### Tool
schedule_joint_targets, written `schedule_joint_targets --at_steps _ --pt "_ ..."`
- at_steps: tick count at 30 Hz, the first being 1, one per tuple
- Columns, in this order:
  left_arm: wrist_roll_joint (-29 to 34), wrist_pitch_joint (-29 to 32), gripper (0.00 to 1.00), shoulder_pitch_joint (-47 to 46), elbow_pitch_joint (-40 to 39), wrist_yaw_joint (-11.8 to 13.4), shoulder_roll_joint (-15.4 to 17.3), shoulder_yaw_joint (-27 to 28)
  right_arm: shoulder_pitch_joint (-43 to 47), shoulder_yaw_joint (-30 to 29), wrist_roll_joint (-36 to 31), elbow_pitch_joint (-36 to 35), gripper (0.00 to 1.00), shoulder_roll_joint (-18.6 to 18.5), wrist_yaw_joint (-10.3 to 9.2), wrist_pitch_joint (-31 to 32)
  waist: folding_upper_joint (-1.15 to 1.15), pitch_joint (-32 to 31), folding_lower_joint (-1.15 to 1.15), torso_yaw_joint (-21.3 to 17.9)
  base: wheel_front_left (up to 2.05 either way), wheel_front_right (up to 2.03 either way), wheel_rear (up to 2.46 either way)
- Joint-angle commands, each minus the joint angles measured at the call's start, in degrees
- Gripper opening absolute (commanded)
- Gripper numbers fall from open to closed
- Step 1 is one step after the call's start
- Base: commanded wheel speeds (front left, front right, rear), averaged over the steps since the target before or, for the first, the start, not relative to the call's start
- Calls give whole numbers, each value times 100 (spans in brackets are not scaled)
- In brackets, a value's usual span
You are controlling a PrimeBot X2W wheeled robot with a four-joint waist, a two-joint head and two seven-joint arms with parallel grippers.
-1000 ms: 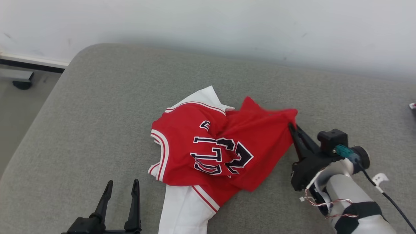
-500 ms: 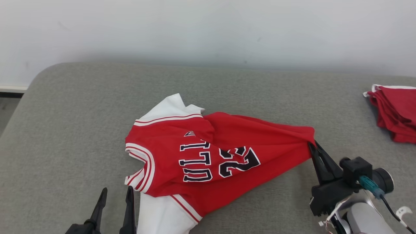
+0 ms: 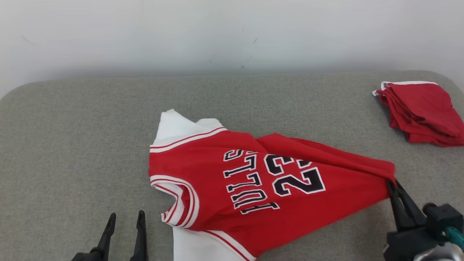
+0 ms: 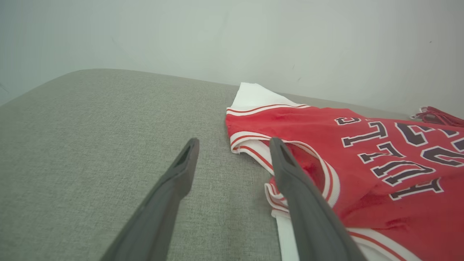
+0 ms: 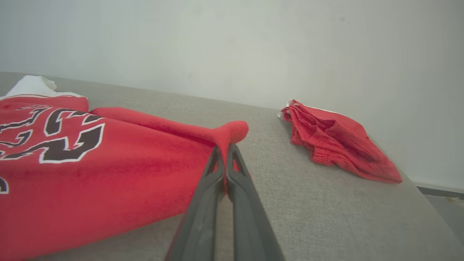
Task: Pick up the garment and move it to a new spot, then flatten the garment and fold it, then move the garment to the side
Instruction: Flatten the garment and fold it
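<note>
Pinching one corner of the red jersey [image 3: 203,166], the right gripper [image 3: 391,183] sits at the lower right of the head view, its two dark fingers pressed together on the cloth. In the right wrist view the fabric bunches into a small red nub just above the fingertips of that gripper [image 5: 225,152]. The jersey [image 5: 108,163] lies across the middle of the grey cushion [image 3: 72,145], drawn out in a taper toward the pinched corner. Dark lettering and the number 23 face up; white trim and a white panel show at its left and lower edges.

Left gripper [image 3: 125,216] at the lower left, fingers apart, holding nothing. From its wrist camera that gripper [image 4: 233,145] hovers beside the jersey's [image 4: 362,145] striped armhole, the right finger overlapping the trim; contact cannot be told.

Folded red cloth [image 3: 420,112] lies at the upper right of the cushion, well apart from the jersey. Pale wall [image 3: 217,32] behind.
</note>
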Motion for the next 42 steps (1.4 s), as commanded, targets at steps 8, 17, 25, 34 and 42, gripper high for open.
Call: schedule_joint_targets --at_steps 8,17,25,34,42 --pt "-96 -8 100 -39 53 -32 -5 0 738 -537 -45 -661 0 154 -15 319 0 61 0 -49 0 0 0" --pt "-108 -8 100 -126 127 -41 -4 -99 38 77 -40 -568 0 308 -15 453 0 40 0 78 0 0 0" --pt "-141 -8 100 -232 175 -67 -5 -257 -1555 866 -26 676 0 410 -15 451 0 80 0 457 0 0 0" --pt "-273 -8 100 -346 282 -24 -4 -622 -2983 1357 36 3106 0 655 -15 22 0 129 0 1047 0 0 0" --pt "-321 -8 100 -222 280 44 -5 -641 -3428 1504 117 4046 100 774 -15 -284 0 37 0 949 0 0 0"
